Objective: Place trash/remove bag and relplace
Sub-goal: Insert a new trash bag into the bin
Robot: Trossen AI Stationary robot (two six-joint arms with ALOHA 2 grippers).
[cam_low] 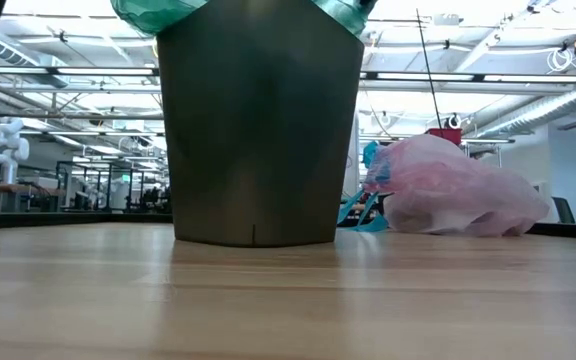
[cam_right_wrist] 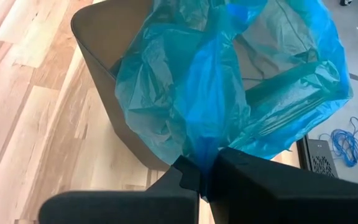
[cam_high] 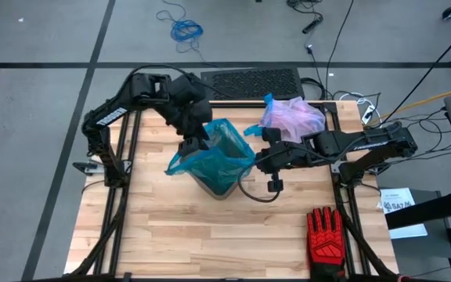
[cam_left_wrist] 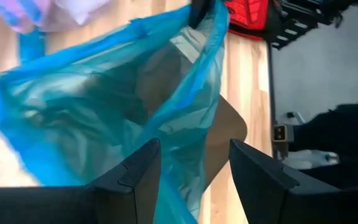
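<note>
A dark bin [cam_high: 224, 186] stands mid-table with a translucent teal plastic bag [cam_high: 225, 153] bunched in and over its mouth. My right gripper [cam_right_wrist: 209, 163] is shut on this teal bag at the bin's right side. My left gripper [cam_left_wrist: 194, 149] is open above the bin's left rim [cam_high: 194, 145], with teal film running between its fingers. The pinkish bag [cam_high: 292, 119] with its blue drawstring lies on its side on the table at the far right, apart from both grippers. The trash itself is hidden. My right gripper pinches a gathered fold of the teal bag's rim [cam_right_wrist: 205, 146] between its two fingers. It comes from the table's right, slanting down. The film spreads from the fingers over the bin's mouth [cam_right_wrist: 98, 37]; the rest hangs in the bin. My left gripper has teal film [cam_left_wrist: 185, 186] between its open fingers; whether they touch it I cannot tell.
A red-and-black work glove [cam_high: 325, 235] lies at the table's near right corner. A black cable [cam_high: 257, 193] loops in the air from my right arm, over the wood right of the bin. A dark grille-topped box [cam_high: 249, 81] sits at the far edge. Bare wood lies toward the near edge.
</note>
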